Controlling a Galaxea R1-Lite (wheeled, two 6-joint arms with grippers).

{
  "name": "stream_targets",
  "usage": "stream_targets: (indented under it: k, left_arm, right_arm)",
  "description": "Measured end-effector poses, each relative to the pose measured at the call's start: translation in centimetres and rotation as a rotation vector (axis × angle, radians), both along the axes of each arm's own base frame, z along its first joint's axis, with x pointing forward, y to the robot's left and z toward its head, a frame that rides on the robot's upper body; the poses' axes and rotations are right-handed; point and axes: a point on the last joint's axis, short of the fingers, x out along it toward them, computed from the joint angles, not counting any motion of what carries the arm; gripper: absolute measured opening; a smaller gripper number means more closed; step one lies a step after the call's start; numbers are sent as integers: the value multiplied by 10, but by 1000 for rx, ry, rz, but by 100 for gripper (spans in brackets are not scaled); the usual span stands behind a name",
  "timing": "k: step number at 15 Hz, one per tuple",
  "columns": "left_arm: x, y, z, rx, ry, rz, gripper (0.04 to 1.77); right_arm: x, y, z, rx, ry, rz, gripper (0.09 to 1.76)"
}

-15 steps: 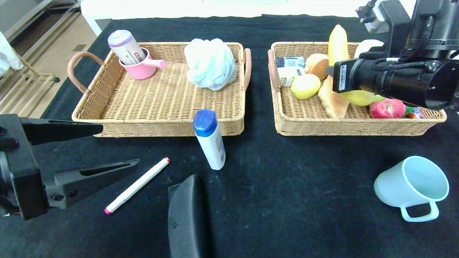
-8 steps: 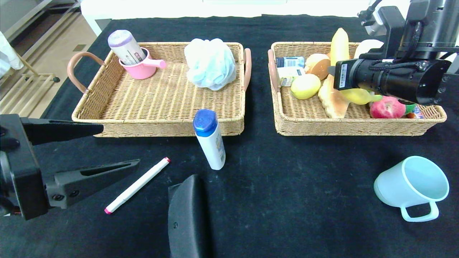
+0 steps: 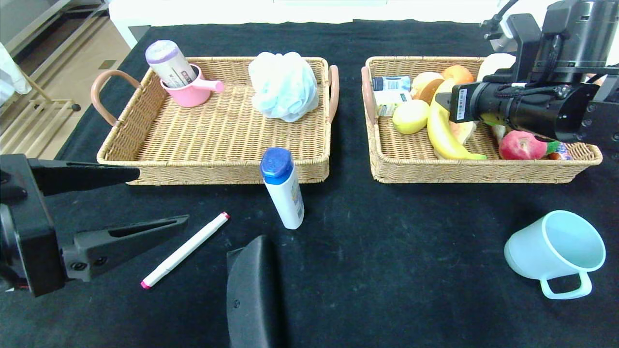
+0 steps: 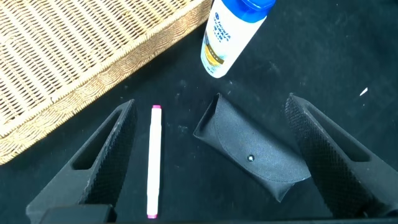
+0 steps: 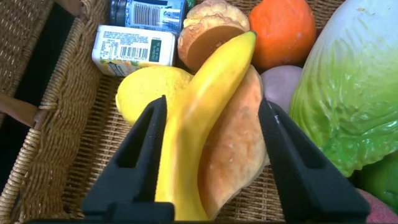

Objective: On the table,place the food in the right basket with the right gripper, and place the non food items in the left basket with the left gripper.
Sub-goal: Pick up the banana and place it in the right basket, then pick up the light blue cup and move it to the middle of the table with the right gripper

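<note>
The banana (image 3: 447, 137) lay in the right basket (image 3: 476, 169), resting on the bread (image 5: 233, 149), and the right tool (image 5: 211, 124) hung over it with its fingers spread, holding nothing. Well left of that basket, the left tool (image 3: 145, 200) sat wide open over the tabletop (image 3: 387, 251) by the marker (image 3: 184, 250).

You get bright, even light; the white strip past the table's (image 3: 367, 270) far edge is blown out. Shadows are soft, and both wrist views stay sharp.
</note>
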Motion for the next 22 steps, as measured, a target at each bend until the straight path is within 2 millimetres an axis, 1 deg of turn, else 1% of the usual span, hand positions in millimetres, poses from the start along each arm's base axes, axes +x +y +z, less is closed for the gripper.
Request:
stream_targets:
  k: [3,6,9,13,16,19,22]
  left_arm:
    - [0,0,0,1,1,0,172]
    - [0,0,0,1,1,0,172]
    - [-1,0,0,0,-2,0,172]
    - [-1,0,1,-1,-4,0,172]
    - [-2,1,1,-2,-6,0,172]
    - [-2,1,1,-2,-6,0,172]
    - [-2,1,1,-2,-7,0,172]
  right_arm:
    - [1,-1,0,-2,0,-3,132]
    - [0,-2,0,-4,3,-7,144]
    - [-2,-3,1,-9,4,-6,152]
    - [-10,-6,7,-38,3,0,160]
    - [-27,-12,14,-83,54,5,163]
    - [-52,-22,25,-110,113,10,166]
    - [-78,-32,30,-131,191,9,167]
